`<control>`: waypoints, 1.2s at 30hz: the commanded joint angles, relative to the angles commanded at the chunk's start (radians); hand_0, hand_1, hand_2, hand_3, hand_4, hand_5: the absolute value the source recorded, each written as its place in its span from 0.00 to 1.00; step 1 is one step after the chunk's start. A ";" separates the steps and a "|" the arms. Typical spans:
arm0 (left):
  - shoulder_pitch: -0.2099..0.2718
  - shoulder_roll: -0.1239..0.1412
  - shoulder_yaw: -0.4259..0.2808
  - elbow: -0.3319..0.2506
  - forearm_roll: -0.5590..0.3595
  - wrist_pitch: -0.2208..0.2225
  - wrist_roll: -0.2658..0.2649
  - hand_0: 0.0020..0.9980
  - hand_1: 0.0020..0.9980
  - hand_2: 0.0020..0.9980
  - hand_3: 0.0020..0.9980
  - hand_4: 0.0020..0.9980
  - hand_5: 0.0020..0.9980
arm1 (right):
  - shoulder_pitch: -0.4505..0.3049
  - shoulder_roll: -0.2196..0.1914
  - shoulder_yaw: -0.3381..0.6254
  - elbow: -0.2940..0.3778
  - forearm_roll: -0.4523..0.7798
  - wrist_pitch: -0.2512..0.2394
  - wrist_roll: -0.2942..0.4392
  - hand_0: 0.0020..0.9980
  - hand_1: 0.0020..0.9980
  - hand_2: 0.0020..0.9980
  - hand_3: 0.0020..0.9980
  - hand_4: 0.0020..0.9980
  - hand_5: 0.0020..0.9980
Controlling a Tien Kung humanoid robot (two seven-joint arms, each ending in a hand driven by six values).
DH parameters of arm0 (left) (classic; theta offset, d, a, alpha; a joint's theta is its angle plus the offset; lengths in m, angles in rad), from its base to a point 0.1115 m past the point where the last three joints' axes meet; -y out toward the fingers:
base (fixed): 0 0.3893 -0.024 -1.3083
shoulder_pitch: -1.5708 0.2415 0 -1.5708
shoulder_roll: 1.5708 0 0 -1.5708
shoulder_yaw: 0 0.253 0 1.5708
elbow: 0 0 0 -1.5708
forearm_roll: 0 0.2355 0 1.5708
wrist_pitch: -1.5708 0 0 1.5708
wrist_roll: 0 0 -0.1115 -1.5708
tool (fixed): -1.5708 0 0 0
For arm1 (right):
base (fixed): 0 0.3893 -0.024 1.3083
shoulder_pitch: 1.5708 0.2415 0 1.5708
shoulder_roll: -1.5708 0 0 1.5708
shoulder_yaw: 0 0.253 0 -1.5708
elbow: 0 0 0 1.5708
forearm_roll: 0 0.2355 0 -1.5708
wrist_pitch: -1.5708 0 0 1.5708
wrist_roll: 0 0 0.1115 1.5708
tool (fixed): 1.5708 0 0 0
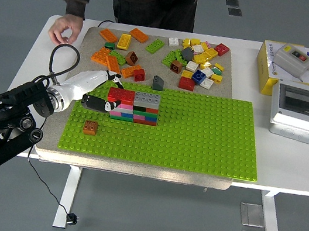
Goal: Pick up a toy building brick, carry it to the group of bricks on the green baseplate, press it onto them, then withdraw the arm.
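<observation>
A red brick (121, 94) sits on top of the pink bricks at the left end of the brick stack (134, 111), beside a grey brick (146, 97). The stack stands on the green baseplate (198, 135) near its far left. My left hand (104, 90) reaches in from the left, its white and black fingers (95, 102) closed around the red brick's left end. A small orange-brown brick (89, 126) stands alone on the baseplate's near left.
Loose bricks (194, 57) of many colours lie on the mat behind the baseplate, with orange ones (108, 57) at the left. A person's hand (62, 28) rests at the table's far left. Boxes (306, 111) stand at the right.
</observation>
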State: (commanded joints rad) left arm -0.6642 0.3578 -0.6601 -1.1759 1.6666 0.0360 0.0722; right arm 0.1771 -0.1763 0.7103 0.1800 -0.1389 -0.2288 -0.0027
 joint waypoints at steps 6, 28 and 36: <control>-0.012 -0.007 0.009 0.018 -0.004 0.000 0.000 0.97 0.93 0.93 0.56 0.58 0.22 | 0.001 0.000 -0.003 0.000 0.003 0.001 0.000 0.73 0.72 0.74 0.69 0.40 0.82; -0.026 -0.013 0.020 0.048 -0.023 -0.024 0.015 0.97 0.93 0.93 0.57 0.58 0.23 | -0.002 0.000 -0.011 0.000 0.006 0.001 0.002 0.73 0.72 0.74 0.69 0.40 0.82; -0.039 -0.012 0.033 0.053 -0.031 -0.033 0.016 0.97 0.93 0.93 0.57 0.59 0.23 | 0.001 -0.002 -0.018 0.000 0.007 0.001 0.008 0.73 0.72 0.74 0.69 0.40 0.82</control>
State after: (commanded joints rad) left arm -0.7034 0.3459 -0.6272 -1.1231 1.6352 0.0032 0.0885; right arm 0.1786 -0.1785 0.6920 0.1800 -0.1322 -0.2278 0.0056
